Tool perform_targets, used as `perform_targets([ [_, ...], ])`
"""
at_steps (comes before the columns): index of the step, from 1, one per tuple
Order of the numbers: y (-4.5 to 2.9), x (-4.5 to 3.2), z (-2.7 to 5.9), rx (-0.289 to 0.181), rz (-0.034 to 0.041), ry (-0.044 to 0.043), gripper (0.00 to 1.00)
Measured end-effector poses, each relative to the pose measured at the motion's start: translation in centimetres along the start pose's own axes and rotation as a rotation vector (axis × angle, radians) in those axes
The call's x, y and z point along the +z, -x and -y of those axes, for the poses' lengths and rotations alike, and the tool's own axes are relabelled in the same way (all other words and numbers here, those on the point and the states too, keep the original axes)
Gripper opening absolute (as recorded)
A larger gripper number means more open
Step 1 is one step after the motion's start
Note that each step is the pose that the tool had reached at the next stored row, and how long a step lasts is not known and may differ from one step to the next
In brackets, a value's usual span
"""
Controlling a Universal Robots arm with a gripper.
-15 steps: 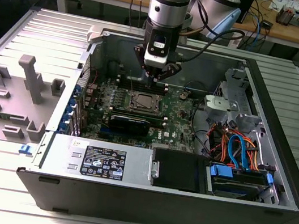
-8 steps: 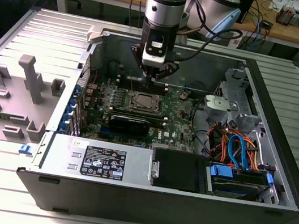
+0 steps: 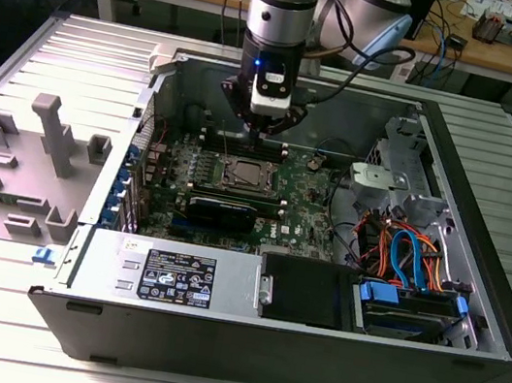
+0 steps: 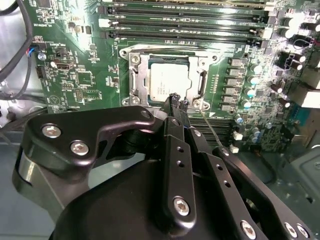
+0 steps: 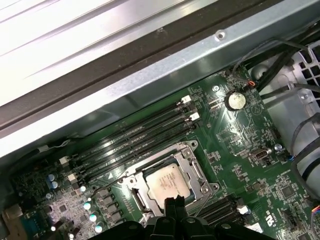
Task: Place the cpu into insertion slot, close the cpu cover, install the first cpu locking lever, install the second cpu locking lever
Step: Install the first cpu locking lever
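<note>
Gripper (image 4: 176, 100), fingertips drawn together and empty, hangs at the edge of the insertion slot (image 4: 134, 75) with the cpu (image 4: 167, 82) seated inside; contact should be vertical, light, off the chip.

No print is legible. A black label (image 3: 178, 279) on the power-supply box (image 3: 112, 261) bears tiny unreadable marks. Faint lettering on the cpu (image 4: 167, 80) and white markings on the circuit board (image 4: 85, 75) are unreadable too.

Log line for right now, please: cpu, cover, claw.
cpu: in insertion slot | cpu cover: down around cpu | claw: shut, poised at cover's edge, nothing visibly held
</note>
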State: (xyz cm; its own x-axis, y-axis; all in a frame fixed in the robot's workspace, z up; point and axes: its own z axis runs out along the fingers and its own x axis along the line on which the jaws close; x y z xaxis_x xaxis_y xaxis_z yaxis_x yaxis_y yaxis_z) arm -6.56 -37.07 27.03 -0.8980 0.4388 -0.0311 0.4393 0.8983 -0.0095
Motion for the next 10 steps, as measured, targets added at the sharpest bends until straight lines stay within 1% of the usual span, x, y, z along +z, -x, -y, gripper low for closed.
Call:
perform_targets([
  [4, -0.69, -0.02, 0.38, -0.01, -0.001, 0.0025, 0.11],
  [8, -1.4, -0.03, 0.73, -0.016, -0.0012, 0.0033, 0.11],
  [9, -1.71, -0.04, 0.88, -0.019, -0.0012, 0.0034, 0.11],
  [10, -1.82, -0.05, 0.94, -0.021, -0.0012, 0.0033, 0.11],
])
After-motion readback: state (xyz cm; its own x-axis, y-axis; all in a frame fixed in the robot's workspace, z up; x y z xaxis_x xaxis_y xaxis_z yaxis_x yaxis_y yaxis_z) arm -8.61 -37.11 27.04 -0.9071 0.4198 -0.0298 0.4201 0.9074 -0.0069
